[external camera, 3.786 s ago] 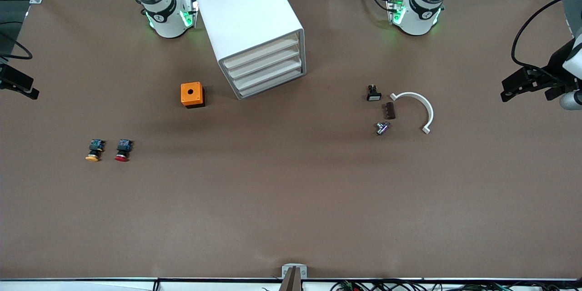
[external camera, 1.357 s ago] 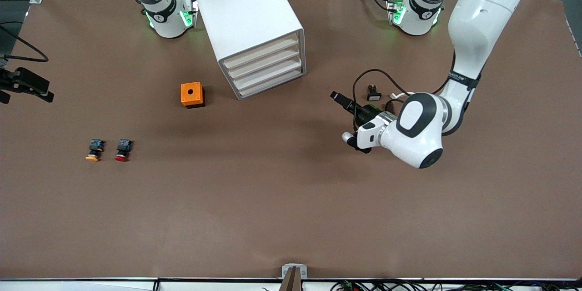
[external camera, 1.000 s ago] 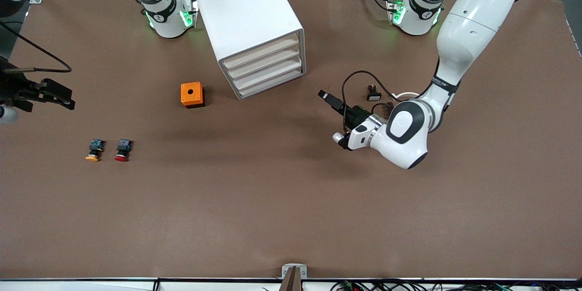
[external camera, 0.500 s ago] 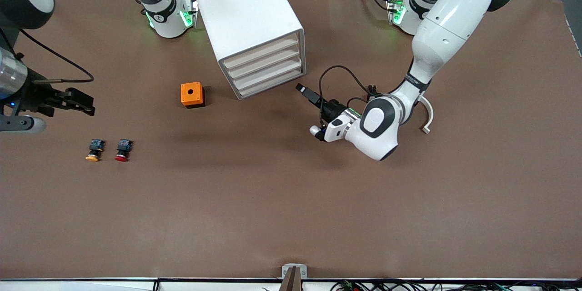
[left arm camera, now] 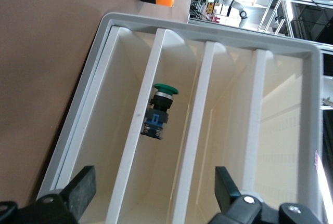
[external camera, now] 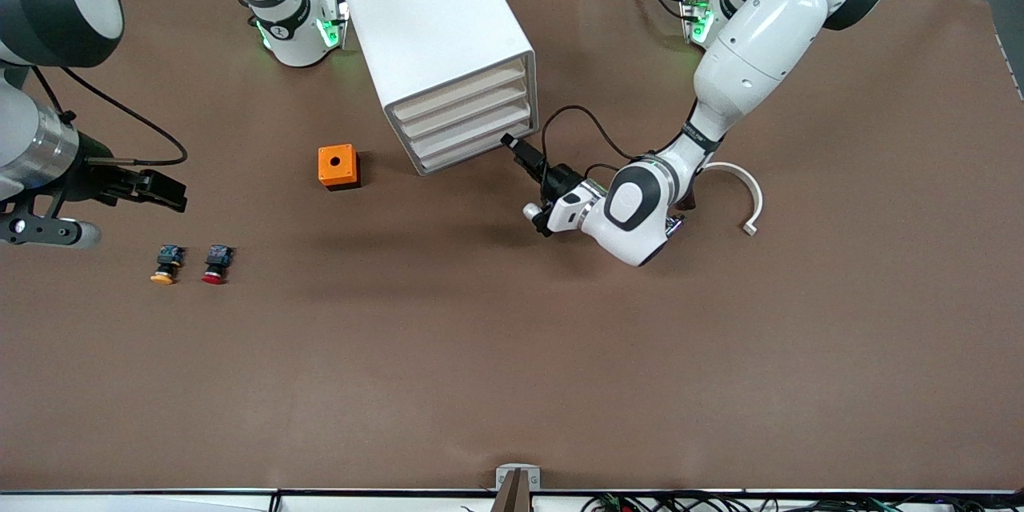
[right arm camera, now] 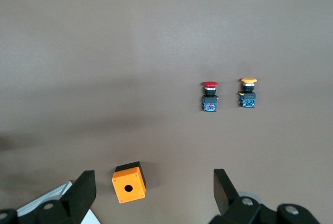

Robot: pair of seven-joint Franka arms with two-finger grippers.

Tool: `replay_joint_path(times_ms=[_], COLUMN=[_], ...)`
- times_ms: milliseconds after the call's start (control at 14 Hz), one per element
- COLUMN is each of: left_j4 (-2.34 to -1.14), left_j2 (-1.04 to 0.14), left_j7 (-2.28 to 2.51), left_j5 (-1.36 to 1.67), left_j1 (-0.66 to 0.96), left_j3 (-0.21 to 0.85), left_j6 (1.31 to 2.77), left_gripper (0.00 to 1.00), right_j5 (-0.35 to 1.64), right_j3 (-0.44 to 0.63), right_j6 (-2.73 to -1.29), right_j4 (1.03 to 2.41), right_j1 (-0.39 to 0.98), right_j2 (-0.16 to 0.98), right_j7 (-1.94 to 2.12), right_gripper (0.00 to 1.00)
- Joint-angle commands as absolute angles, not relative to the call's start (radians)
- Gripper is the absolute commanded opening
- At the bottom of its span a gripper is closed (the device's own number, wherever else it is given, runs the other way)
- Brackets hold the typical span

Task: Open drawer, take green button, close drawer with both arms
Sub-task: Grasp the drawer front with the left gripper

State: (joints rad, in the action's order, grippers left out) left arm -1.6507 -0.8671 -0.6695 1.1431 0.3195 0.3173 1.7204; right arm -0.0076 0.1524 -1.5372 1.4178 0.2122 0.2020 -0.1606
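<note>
the yellow-capped button [external camera: 163, 266] and red-capped button [external camera: 216, 264] lie nearest the front camera, well nearer than the boxy white cabinet [external camera: 438, 48], on the matte brown table [external camera: 512, 352]. the right gripper [external camera: 164, 190] hangs above them, fingers spread, empty. a square orange box [external camera: 338, 166] with a round hole sits beside the cabinet. the left gripper [external camera: 516, 150], jaws wide, is at the open front of the cabinet's compartments; its wrist view shows the green-capped button [left arm camera: 159, 110] lying inside the cabinet. a curved white bracket [external camera: 734, 192] lies toward the left arm's end.
</note>
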Motion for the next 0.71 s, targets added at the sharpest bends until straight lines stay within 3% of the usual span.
replay_joint_path(times_ms=[0,643], left_j4=[-1.672,-1.697], left_j2=[-0.865,-0.902], left_j7=[-0.724,-0.833], left_j5=[1.186,1.290], left_j1=[0.348,0.423], left_j3=[0.321,0.321], left_j6=[1.773,1.815], left_gripper=[1.00,1.00], right_j5=[-0.012,-0.011], right_j3=[0.155,0.155], right_j6=[-1.520,-1.482], right_j4=[1.404,1.437], right_j1=[0.219,0.318], right_j2=[0.210,0.206], right_j7=[-0.186,-0.489], right_gripper=[1.00,1.00])
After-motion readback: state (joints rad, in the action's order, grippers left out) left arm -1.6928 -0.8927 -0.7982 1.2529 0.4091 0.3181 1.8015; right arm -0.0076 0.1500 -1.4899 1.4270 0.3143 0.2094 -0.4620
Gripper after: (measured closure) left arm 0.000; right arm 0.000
